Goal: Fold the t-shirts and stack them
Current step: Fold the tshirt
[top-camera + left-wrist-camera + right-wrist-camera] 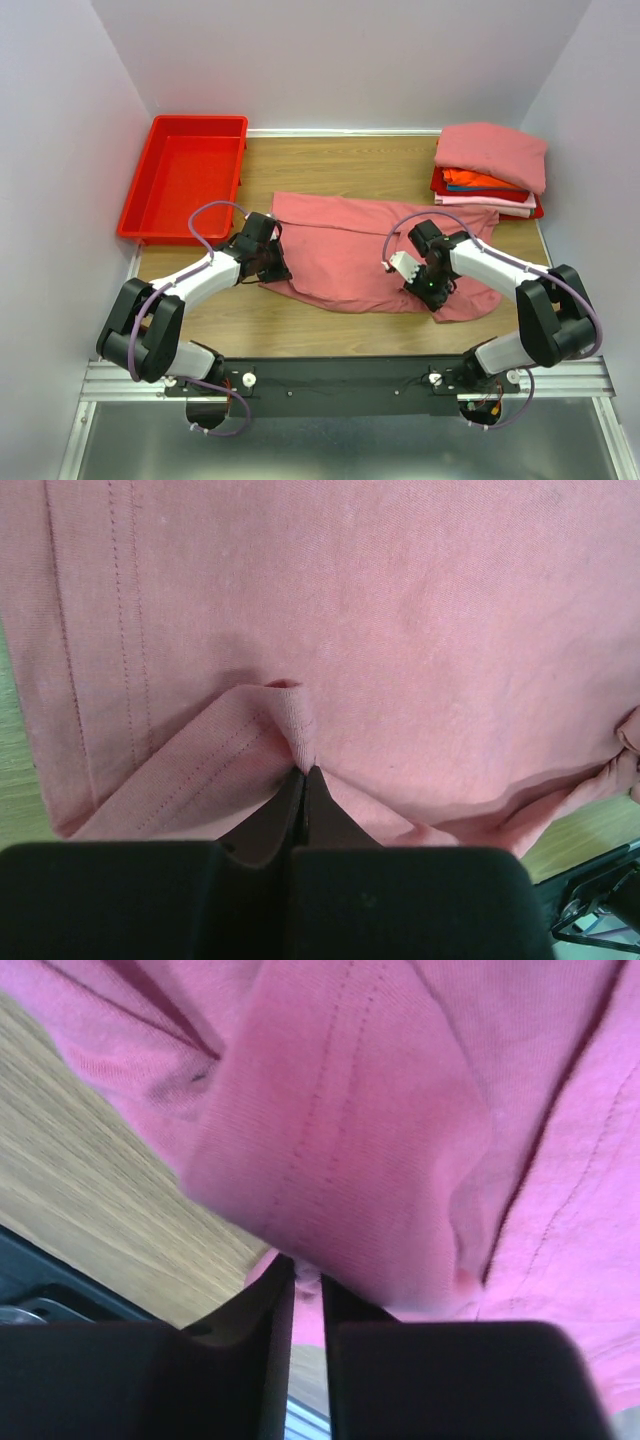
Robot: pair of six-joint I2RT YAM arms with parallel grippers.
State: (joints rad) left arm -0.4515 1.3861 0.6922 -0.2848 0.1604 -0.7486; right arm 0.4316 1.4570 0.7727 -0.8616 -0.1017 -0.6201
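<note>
A large salmon-pink t-shirt [345, 250] lies spread and creased across the middle of the wooden table. My left gripper [272, 262] is shut on its left edge; the left wrist view shows a pinched fold of the cloth [290, 715] rising from the closed fingertips [322, 805]. My right gripper [428, 285] is at the shirt's right front part, shut on a hem fold [340, 1160] that hangs over the fingers [275, 1300]. A stack of folded t-shirts [490, 170], pink on top with orange, red and pale pink below, sits at the back right.
An empty red plastic bin [185, 178] stands at the back left. White walls close in the table on three sides. Bare wood [260, 315] shows in front of the shirt, then the arms' base rail [340, 375].
</note>
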